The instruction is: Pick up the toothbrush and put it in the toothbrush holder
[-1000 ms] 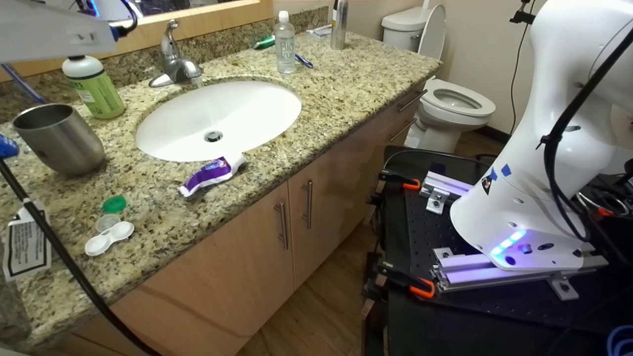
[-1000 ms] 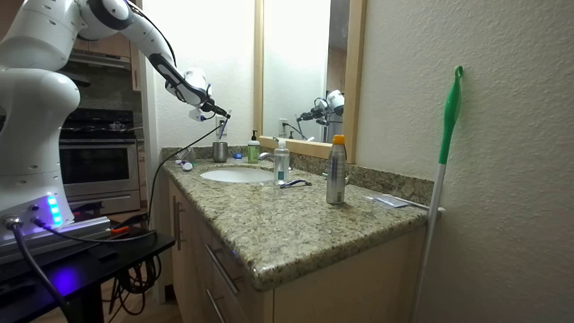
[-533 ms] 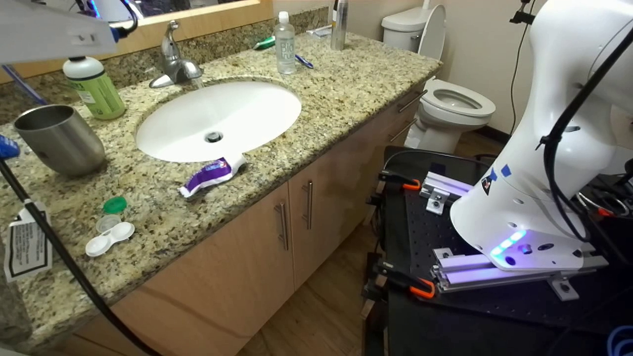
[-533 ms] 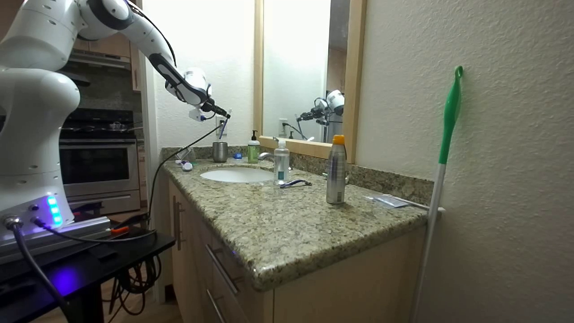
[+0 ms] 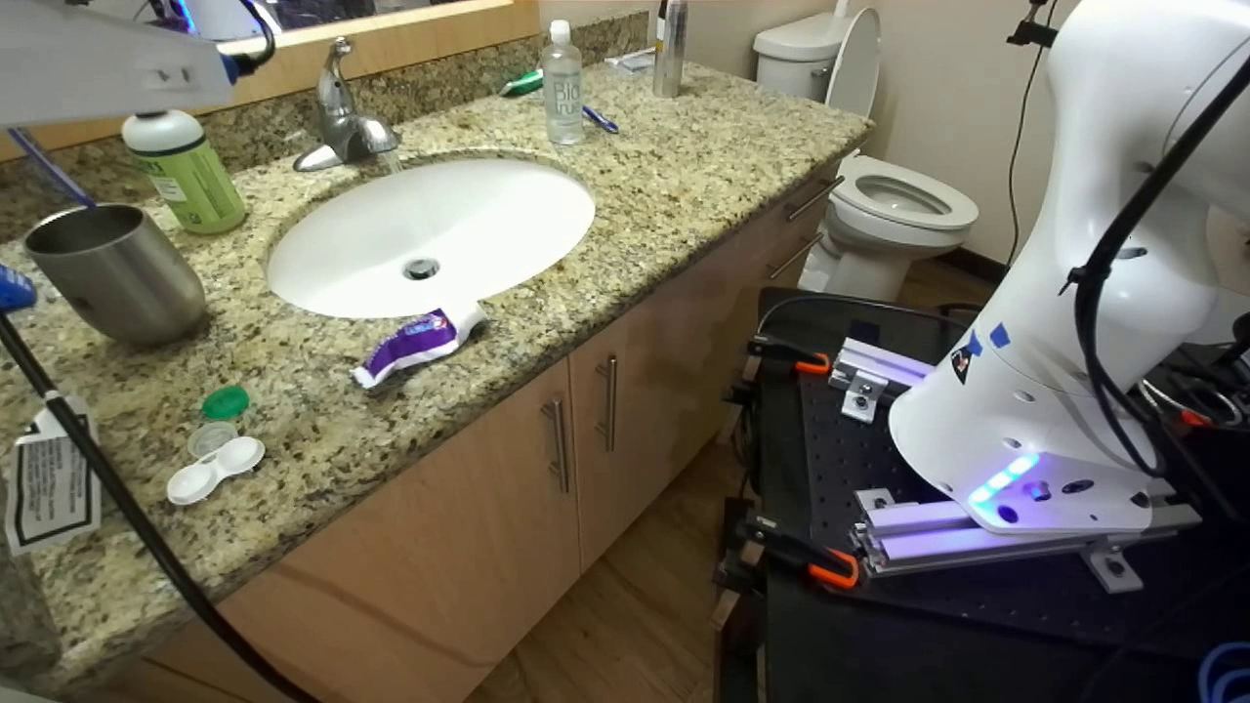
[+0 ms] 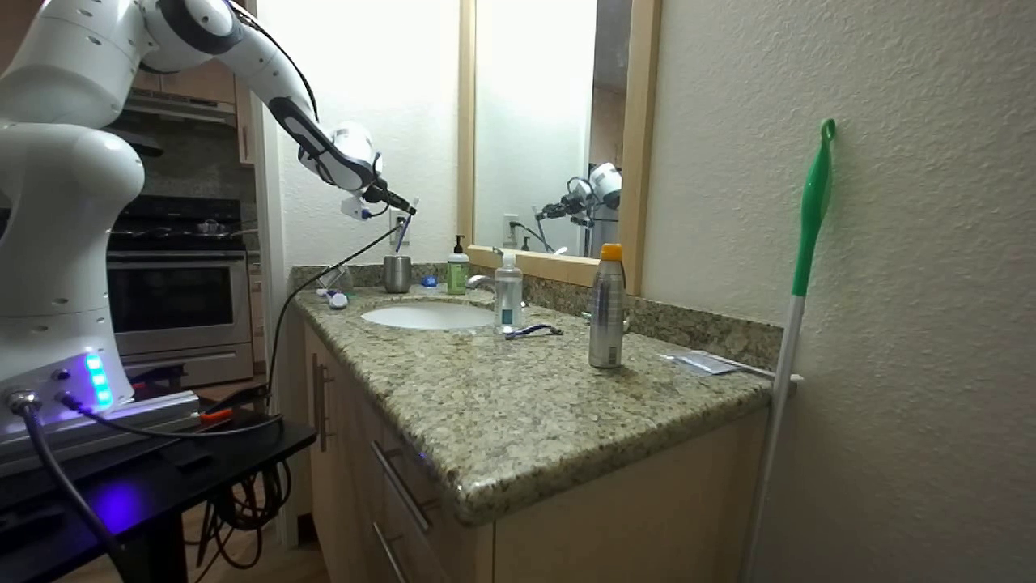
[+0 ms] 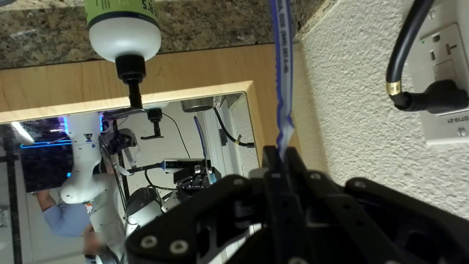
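Note:
My gripper [image 7: 281,157] is shut on one end of the toothbrush [image 7: 284,62], a slim clear-and-blue handle pointing away from the fingers. In an exterior view my gripper [image 6: 413,210] holds the toothbrush [image 6: 402,233] tilted, its lower end a little above the grey metal toothbrush holder [image 6: 397,275]. The toothbrush [image 5: 51,168] and the holder [image 5: 127,278] also show in an exterior view, where the lower end appears at the cup's far rim. I cannot tell whether it is over or behind the opening. The jaws are out of that picture. The wrist view shows the holder only as a mirror reflection.
A green soap bottle [image 5: 186,171] stands beside the holder, near the faucet [image 5: 342,117]. A purple toothpaste tube [image 5: 420,344] and a white lens case [image 5: 217,471] lie in front. A black cable [image 5: 127,508] crosses the counter to a wall outlet [image 7: 449,62]. The mirror [image 6: 534,146] is close.
The toothbrush has shifted very slightly to the right in an exterior view, its lower end now meeting the holder's far rim in the picture. The gripper stays shut; little else has moved.

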Controlling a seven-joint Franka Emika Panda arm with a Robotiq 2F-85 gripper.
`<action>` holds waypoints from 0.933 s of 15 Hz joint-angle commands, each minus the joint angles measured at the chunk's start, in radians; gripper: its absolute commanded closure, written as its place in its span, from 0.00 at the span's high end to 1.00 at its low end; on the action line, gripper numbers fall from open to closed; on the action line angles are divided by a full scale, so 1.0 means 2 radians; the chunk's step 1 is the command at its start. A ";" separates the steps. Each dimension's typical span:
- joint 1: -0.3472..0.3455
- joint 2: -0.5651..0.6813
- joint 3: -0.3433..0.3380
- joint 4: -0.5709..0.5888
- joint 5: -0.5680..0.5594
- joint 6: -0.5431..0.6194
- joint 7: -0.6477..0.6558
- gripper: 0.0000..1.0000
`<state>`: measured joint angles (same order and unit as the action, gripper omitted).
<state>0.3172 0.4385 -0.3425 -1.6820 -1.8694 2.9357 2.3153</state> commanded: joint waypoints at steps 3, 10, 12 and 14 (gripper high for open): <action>-0.002 0.010 0.003 0.007 -0.010 0.005 0.012 0.02; 0.011 0.027 0.014 0.019 -0.047 -0.008 0.018 0.02; 0.014 0.033 0.013 0.020 -0.059 -0.017 0.018 0.02; 0.014 0.024 0.013 0.007 -0.046 -0.013 0.011 0.06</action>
<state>0.3454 0.4867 -0.3175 -1.6671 -1.9619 2.9091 2.3366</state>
